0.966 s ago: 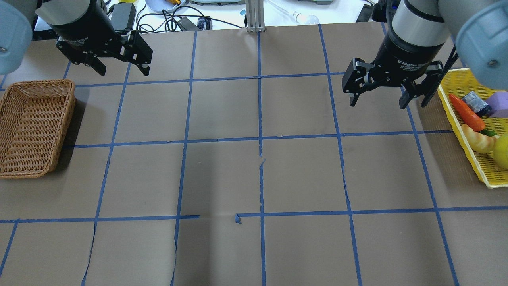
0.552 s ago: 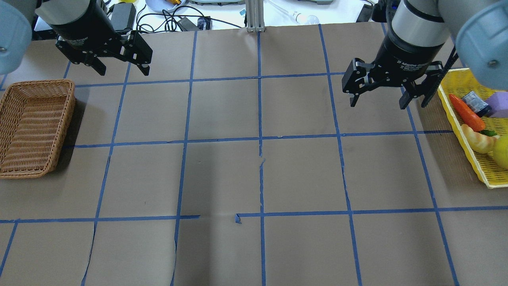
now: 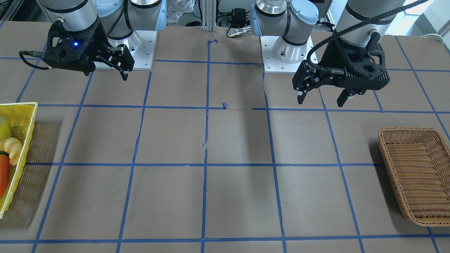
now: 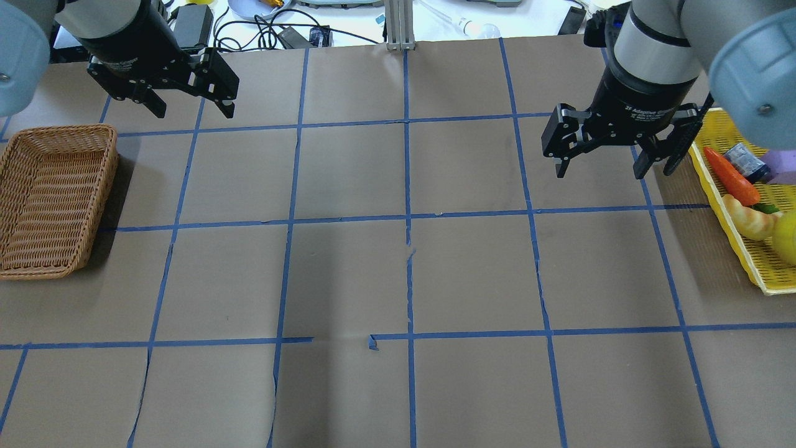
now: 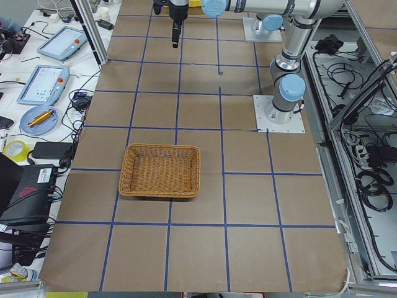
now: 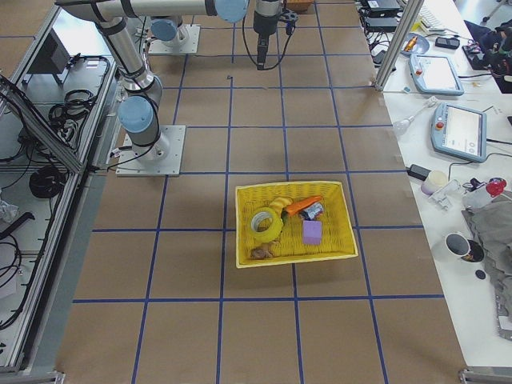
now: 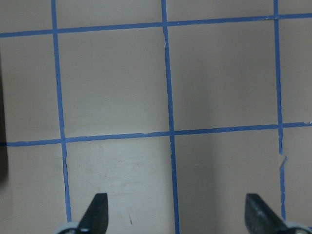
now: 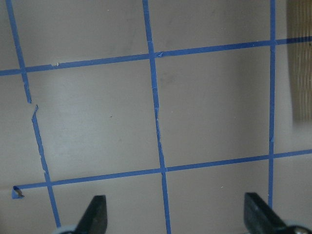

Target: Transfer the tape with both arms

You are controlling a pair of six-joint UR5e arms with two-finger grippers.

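Note:
The tape [image 6: 274, 230], a yellow roll, lies in the yellow basket [image 6: 296, 258] at the table's right end. Its edge shows in the overhead view [image 4: 788, 239] and the front view [image 3: 2, 128]. My right gripper [image 4: 599, 175] is open and empty above the table, just left of that basket. It also shows in the front view [image 3: 105, 75] and its wrist view [image 8: 175, 214]. My left gripper [image 4: 193, 113] is open and empty, up at the far left, beyond the wicker basket [image 4: 56, 199]. It also shows in the front view [image 3: 320, 103] and its wrist view [image 7: 176, 214].
The yellow basket [image 4: 746, 255] also holds a carrot [image 4: 731, 176], a croissant-like piece [image 4: 746, 219], a purple block [image 6: 312, 232] and a small can. The wicker basket [image 3: 415, 175] holds nothing. Brown paper with a blue tape grid covers the table. Cables and devices lie beyond the far edge.
My right gripper has moved a little toward the yellow basket and nearer the robot. The left arm has not moved.

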